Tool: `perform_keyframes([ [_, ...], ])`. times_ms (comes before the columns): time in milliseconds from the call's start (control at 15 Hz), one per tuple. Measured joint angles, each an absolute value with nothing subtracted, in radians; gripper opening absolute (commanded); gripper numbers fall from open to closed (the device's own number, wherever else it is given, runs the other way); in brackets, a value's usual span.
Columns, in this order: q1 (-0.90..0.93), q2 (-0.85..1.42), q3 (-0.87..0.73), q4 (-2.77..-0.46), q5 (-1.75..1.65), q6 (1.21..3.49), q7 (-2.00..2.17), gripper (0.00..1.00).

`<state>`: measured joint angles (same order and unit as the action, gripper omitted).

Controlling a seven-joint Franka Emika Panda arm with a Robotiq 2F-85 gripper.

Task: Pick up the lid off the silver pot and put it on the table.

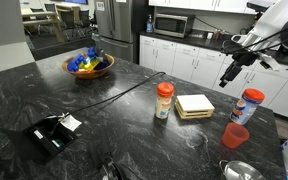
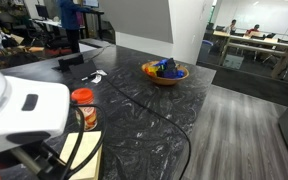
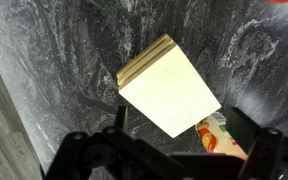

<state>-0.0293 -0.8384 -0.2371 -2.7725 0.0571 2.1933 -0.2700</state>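
Observation:
The silver pot (image 1: pixel 242 171) shows only as a shiny round rim at the bottom edge of an exterior view, next to the red cup (image 1: pixel 235 135). I cannot tell the lid apart from the pot there. The black marbled table (image 1: pixel 114 120) fills both exterior views. My gripper (image 1: pixel 227 79) hangs in the air above the far side of the table, well above and beyond the pot, open and empty. In the wrist view my gripper (image 3: pixel 178 112) looks down on a pale wooden block (image 3: pixel 169 85) and an orange-lidded jar (image 3: pixel 220 137); pot and lid are out of that view.
On the table stand the pale block (image 1: pixel 194 105), the orange-lidded jar (image 1: pixel 164 100), a red-lidded jar (image 1: pixel 250 105), a bowl of colourful things and a black device (image 1: pixel 49 135) with a cable running across. The white robot arm (image 2: pixel 19 110) fills the foreground.

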Motion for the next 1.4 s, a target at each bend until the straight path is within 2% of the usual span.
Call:
perform_keyframes([
  [800, -0.019, -0.84, -0.224, -2.772, 0.057, 2.193, -0.271, 1.0],
  [1400, 0.189, -0.856, -0.096, -2.773, 0.057, 2.194, -0.314, 1.0],
])
